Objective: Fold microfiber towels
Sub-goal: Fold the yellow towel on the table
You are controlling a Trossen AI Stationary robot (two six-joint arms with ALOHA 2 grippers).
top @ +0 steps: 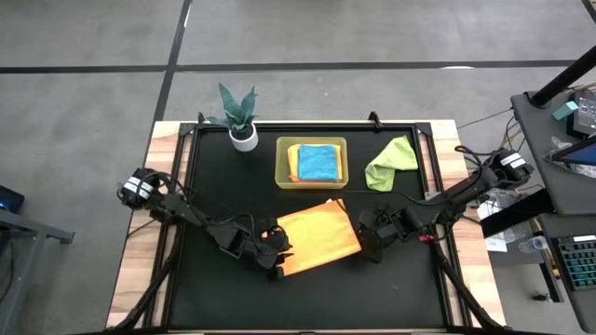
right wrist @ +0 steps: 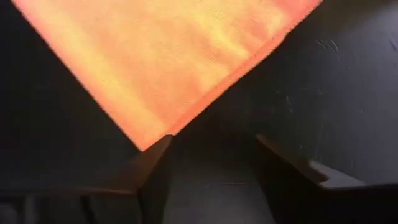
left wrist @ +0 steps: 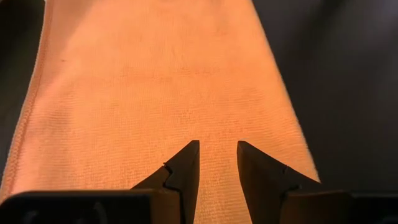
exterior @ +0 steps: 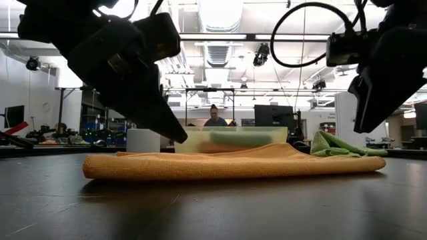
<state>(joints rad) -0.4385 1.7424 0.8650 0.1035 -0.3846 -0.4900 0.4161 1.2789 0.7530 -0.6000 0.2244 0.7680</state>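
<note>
The orange-yellow towel (top: 317,240) lies folded flat on the dark tabletop (top: 391,288), between the two grippers. The left gripper (left wrist: 217,163) sits over the towel's near-left edge, its fingers a narrow gap apart with cloth showing between them, pinching nothing. The right gripper (right wrist: 211,158) hangs just off the towel's right corner, fingers spread wide and holding nothing. Farther back, the translucent bin (top: 282,166) holds a teal blue towel (top: 318,163) on top of another orange-yellow one. Right of the bin a lime green towel (top: 391,163) lies crumpled.
</note>
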